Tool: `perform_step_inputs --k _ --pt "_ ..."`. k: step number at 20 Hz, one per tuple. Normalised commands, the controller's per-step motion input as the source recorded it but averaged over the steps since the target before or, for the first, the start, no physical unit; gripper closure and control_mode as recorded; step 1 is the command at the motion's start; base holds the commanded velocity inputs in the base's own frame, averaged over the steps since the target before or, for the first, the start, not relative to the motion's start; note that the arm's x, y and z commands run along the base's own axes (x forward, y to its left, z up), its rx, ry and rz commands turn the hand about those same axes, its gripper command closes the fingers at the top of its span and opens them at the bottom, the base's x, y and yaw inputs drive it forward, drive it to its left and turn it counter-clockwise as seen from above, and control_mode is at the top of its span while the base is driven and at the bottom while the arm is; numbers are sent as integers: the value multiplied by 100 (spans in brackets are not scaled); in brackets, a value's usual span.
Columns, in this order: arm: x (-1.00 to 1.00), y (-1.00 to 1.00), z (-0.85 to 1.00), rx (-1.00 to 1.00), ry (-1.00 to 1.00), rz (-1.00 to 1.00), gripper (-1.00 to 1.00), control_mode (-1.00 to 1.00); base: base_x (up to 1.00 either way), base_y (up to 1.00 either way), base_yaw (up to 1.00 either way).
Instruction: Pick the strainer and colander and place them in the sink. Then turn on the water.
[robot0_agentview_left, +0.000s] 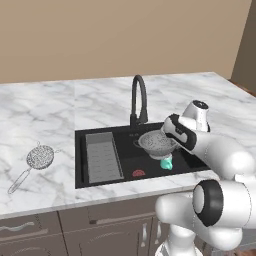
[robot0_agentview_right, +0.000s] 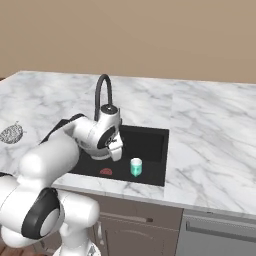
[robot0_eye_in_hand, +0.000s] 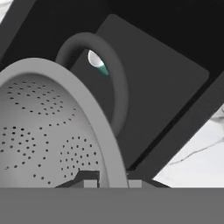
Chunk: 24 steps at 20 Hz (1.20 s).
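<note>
Marble counter (robot0_agentview_left: 45, 115) ran wide around the black sink (robot0_agentview_left: 100, 185), with a tan wall behind and the faucet (robot0_agentview_left: 139, 97) arching over the basin's back edge. From my seat I had the gripper (robot0_eye_in_hand: 111, 181) clamped on the colander (robot0_agentview_left: 156, 143), its fingertips pinching the rim on either side, as the hand view showed with one loop handle curving just beyond the grip. I held it by the rim because that thin wall was the easiest place for narrow fingers to bite.

In the left base view the colander hung over the basin, right of the ribbed rack (robot0_agentview_left: 102, 157). Whether it had touched the sink floor I could not say for sure; it looked slightly raised to me. A teal cup (robot0_agentview_right: 136, 166) and a small red item (robot0_agentview_left: 138, 173) lay on the basin floor near it, so I judged the drop spot had to stay clear of both.

My strainer (robot0_agentview_left: 39, 158) lay on the counter well left of the sink, handle pointing toward the front edge, not yet fetched. No water ran from the faucet, so that step was also left.
</note>
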Motion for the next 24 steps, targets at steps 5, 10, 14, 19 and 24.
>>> perform_step_inputs --k 5,10,14,19,24 --pt "11 0 -22 4 0 0 100 -100 0 0 0" --pt "9 0 -3 2 1 0 100 -100 0 0 0" --pt "20 0 -1 0 0 0 100 -100 0 0 0" --pt "30 4 -11 0 0 -1 100 -100 0 0 0" --pt "25 1 -17 0 0 0 100 -100 0 0 0"
